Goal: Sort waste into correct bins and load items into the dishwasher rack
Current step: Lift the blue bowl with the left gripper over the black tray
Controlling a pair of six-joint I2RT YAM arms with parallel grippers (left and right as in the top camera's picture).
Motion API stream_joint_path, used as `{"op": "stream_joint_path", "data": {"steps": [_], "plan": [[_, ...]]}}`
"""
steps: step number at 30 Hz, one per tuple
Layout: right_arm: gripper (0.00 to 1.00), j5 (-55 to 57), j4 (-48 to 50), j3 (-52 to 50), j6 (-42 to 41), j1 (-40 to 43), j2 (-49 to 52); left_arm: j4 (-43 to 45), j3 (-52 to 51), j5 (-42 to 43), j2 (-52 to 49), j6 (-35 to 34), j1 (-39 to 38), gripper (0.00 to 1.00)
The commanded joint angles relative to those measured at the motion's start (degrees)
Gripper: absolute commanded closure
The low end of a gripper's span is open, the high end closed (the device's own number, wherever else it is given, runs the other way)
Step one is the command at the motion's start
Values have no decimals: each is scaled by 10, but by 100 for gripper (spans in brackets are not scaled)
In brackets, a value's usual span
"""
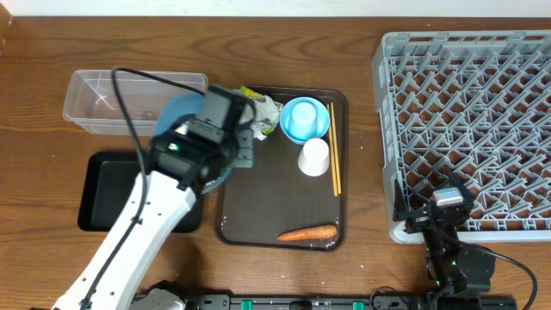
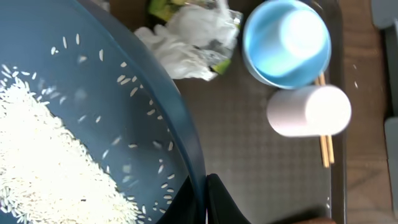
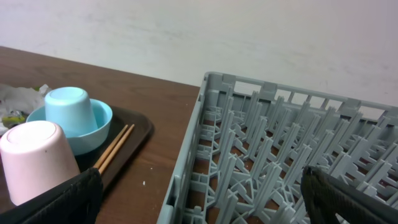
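My left gripper (image 2: 205, 199) is shut on the rim of the large dark-blue dish (image 2: 93, 124), which holds loose white rice (image 2: 43, 162); the dish (image 1: 176, 116) hangs over the left edge of the brown serving tray. Crumpled tissue and the yellow-green wrapper (image 1: 265, 110) lie at the tray's back. The light-blue cup sits upside down in the light-blue bowl (image 1: 304, 119). The white cup (image 1: 314, 157) lies beside the chopsticks (image 1: 334, 159). The carrot (image 1: 307, 232) lies at the tray's front. My right gripper (image 3: 199, 193) is open over the near left corner of the grey rack (image 1: 469, 129).
The clear tub (image 1: 103, 103) stands at the back left, the shallow black tray (image 1: 108, 194) in front of it. The brown serving tray (image 1: 284, 207) is in the middle. My left arm crosses over the black tray.
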State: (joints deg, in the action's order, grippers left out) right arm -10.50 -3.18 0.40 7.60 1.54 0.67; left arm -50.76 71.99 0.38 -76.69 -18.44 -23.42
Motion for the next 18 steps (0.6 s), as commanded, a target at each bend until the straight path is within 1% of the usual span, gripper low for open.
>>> {"op": "stream_joint_path", "data": {"steps": [1, 6, 13, 18], "plan": [[1, 1, -2, -1, 4, 7, -3, 1, 0, 31, 10, -3, 43, 94], [1, 1, -2, -1, 4, 7, -3, 1, 0, 87, 10, -4, 100, 94], [1, 1, -2, -1, 4, 7, -3, 1, -12, 207, 10, -4, 186, 94], [1, 1, -2, -1, 4, 7, -3, 0, -24, 266, 10, -3, 242, 94]]}}
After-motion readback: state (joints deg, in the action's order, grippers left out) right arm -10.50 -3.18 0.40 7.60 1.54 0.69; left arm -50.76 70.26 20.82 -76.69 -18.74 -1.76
